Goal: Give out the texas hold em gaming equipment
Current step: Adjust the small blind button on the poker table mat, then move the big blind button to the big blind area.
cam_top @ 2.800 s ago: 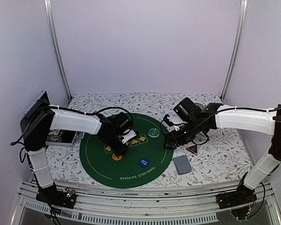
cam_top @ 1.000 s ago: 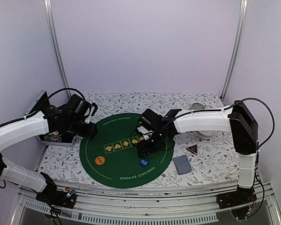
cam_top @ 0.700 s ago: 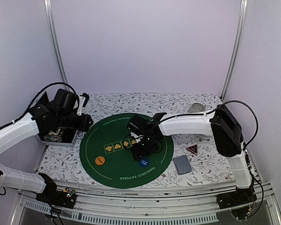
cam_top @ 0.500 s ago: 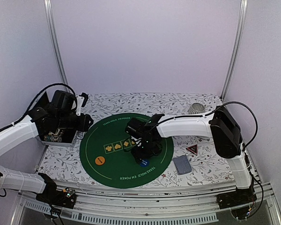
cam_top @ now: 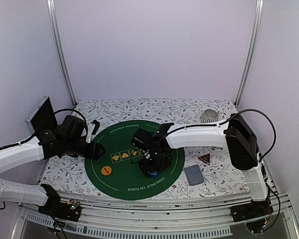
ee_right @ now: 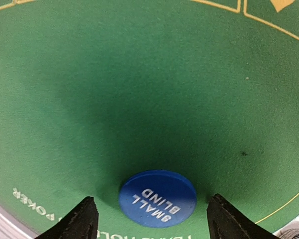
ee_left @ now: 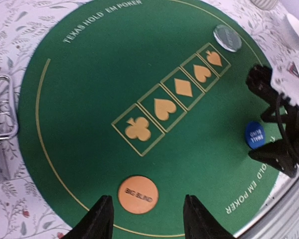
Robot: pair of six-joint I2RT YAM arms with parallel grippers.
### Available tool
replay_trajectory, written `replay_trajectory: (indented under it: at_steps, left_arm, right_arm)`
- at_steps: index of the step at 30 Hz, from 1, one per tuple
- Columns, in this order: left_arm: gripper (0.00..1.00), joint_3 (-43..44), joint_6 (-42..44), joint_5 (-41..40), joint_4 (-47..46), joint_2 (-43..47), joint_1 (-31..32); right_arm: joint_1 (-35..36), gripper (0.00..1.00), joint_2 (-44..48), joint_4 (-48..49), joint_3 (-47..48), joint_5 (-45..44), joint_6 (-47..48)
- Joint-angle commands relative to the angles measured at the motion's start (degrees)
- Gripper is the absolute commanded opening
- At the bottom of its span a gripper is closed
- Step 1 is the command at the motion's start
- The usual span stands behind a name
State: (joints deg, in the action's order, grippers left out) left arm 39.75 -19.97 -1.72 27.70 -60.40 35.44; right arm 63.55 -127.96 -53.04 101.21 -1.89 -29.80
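Note:
A blue "SMALL BLIND" button (ee_right: 157,198) lies on the green poker mat (cam_top: 124,179) near its front edge. My right gripper (ee_right: 152,225) is low over it and open, with one finger on each side and neither touching. In the top view that gripper (cam_top: 152,168) covers most of the button. An orange "BIG BLIND" button (ee_left: 138,194) lies just ahead of my open, empty left gripper (ee_left: 147,221), which hovers at the mat's left edge (cam_top: 93,150). A clear disc (ee_left: 227,38) rests beside the spade box. The grey-blue card deck (cam_top: 193,175) and the red-black triangle marker (cam_top: 204,159) lie right of the mat.
An open metal case (cam_top: 40,113) stands at the far left, its latch (ee_left: 0,114) in the left wrist view. A ribbed grey cup (cam_top: 208,116) stands at the back right. The right arm (cam_top: 199,133) stretches across the mat's right half.
My right gripper slid left and down onto the blue button's spot. My left arm swung from the orange button up to the mat's left edge.

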Motion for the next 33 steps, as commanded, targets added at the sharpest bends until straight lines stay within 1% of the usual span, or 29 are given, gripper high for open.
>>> replay_trajectory:
  at_steps: [1,6,8,12,14,17,18,20,21,25,26,29,31,33]
  left_arm:
    - [0.50,-3.00,-6.96,-0.89,-1.55,0.73,7.22]
    - [0.43,-3.39,-10.35,-1.36,-0.11,-5.05,12.73]
    - [0.43,-3.42,-10.41,-1.61,-0.96,-7.75,13.92]
    - [0.39,-1.52,-8.68,-1.01,-0.73,-14.22,14.39]
    - [0.36,-0.92,-7.59,-0.28,-0.04,-16.91,14.61]
    - [0.35,-0.89,-6.15,0.77,-0.42,-19.96,14.59]
    - [0.34,-0.40,-5.99,0.56,-0.50,-20.80,14.58]
    - [0.28,0.76,-5.75,-0.08,-1.33,-22.25,14.61]
    - [0.26,1.19,-5.78,-0.45,-2.17,-22.57,14.62]
    - [0.25,0.95,-5.66,-0.84,-5.82,-23.91,14.41]
    - [0.23,1.01,-5.43,-0.79,-6.05,-24.60,14.15]
    - [0.12,1.25,-5.29,-0.40,-5.42,-26.72,12.49]
    - [0.09,0.74,-5.74,0.64,-4.78,-27.08,11.17]
    - [0.08,-0.21,-6.46,0.89,-3.51,-26.42,10.62]
  right_arm:
    - [0.17,0.80,8.02,4.34,-3.09,-0.47,-1.05]
    - [-1.54,0.81,14.84,7.12,-10.62,-2.17,-0.79]
    - [-2.55,0.82,17.92,8.40,-14.40,-2.62,-0.70]
    - [-5.77,0.82,23.70,10.95,-21.78,-2.73,-0.38]
    - [-6.74,0.82,25.53,11.15,-24.18,-3.12,-0.22]
    - [-7.55,0.82,26.97,11.21,-26.81,-3.51,-0.08]
    - [-7.75,0.82,27.27,11.31,-27.31,-3.48,-0.08]
    - [-8.02,0.82,27.28,11.60,-27.71,-3.47,0.08]
    - [-8.10,0.82,27.18,11.68,-27.73,-3.47,0.25]
    - [-8.18,0.82,26.90,11.64,-27.89,-3.84,0.45]
    - [-8.19,0.82,26.90,11.64,-28.05,-3.96,0.45]
    - [-8.28,0.82,26.80,11.57,-28.08,-3.95,0.12]
    - [-8.40,0.82,26.80,11.46,-27.80,-4.06,-0.07]
    - [-8.42,0.82,26.87,11.36,-27.53,-4.39,-0.25]
